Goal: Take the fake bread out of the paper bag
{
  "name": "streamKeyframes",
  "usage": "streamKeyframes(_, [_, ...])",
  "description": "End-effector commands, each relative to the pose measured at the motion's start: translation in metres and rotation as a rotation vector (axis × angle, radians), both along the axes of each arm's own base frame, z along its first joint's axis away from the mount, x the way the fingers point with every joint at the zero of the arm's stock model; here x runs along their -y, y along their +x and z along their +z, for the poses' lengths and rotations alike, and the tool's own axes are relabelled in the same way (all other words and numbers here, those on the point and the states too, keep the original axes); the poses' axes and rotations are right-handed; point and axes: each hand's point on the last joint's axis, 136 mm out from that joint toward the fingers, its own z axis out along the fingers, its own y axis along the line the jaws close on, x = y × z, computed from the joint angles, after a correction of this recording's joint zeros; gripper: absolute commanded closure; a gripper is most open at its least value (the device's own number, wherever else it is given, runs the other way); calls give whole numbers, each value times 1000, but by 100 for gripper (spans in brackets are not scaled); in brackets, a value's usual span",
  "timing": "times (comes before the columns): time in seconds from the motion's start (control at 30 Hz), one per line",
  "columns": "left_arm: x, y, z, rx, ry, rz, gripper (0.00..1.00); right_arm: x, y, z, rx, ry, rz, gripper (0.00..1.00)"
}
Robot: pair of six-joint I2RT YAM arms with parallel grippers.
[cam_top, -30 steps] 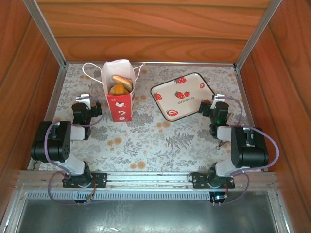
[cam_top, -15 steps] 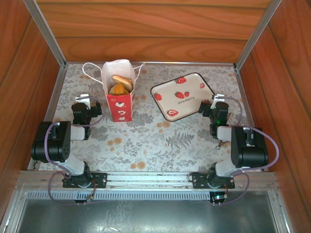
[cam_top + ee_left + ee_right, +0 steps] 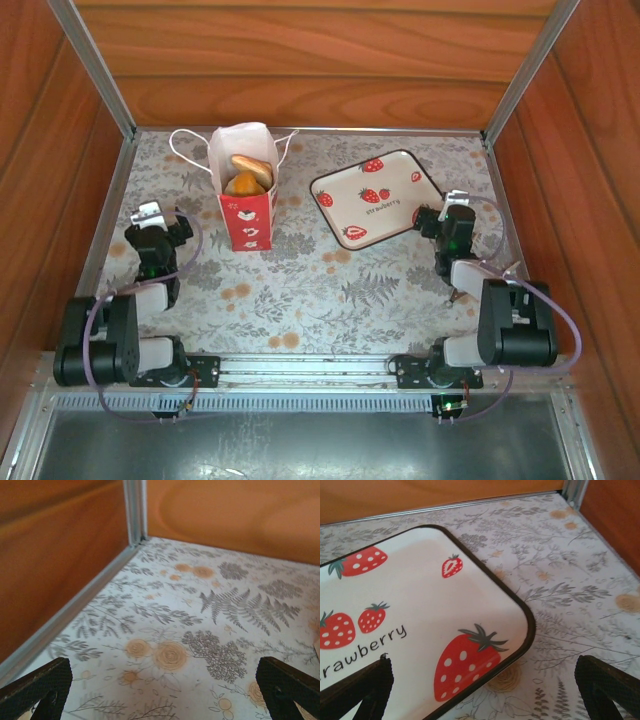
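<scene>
Left gripper [image 3: 153, 218]: fingers spread wide and empty. It stands near the left edge of the table [image 3: 320, 290], to the left of the bag and apart from it.

Paper bag [image 3: 245, 210]: upright in the far-left part of the table, with its mouth open upward. A cord handle falls outward on each side.

Fake bread [image 3: 247, 175]: inside the bag. We see two golden pieces at the mouth and cannot tell how many lie beneath them.

Tray [image 3: 400, 185]: to the right of the bag and apart from it, with no bread on it.

Right gripper [image 3: 452, 215]: fingers spread wide and empty, just beside the tray's near-right corner.

Step in hand: we judge this to be the approach, since no piece is out yet.

Good practice: we would come down from above, straight through the open mouth and clear of the cords, and take the topmost piece first. We would close across its narrow middle, because a glossy shell may slip.

Risk: light paper may tip or rise with the bread, so we would have the other gripper steady a bag wall.
</scene>
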Motion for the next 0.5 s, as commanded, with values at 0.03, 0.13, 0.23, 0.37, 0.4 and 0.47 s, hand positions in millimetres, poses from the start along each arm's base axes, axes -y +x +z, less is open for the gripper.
streamKeyframes(0.03, [-17, -22, 16, 19, -5, 110, 0, 11, -7, 4, -121, 9, -89, 0])
streamKeyframes(0.13, [-17, -29, 29, 19, -7, 107, 0, 10, -2, 7, -209, 102, -95, 0])
streamKeyframes(0.23, [-18, -36, 43, 55, -9, 117, 0, 15, 8, 14, -287, 175, -121, 0])
streamKeyframes(0.37, [-17, -40, 58, 110, -48, 120, 0, 23, 24, 21, -359, 275, -136, 0])
streamKeyframes(0.4, [-16, -40, 61, 121, -58, 115, 0, 25, 29, 22, -379, 291, -135, 0])
streamKeyframes(0.47, [-14, -39, 64, 130, -72, 107, 0, 32, 39, 21, -430, 307, -144, 1])
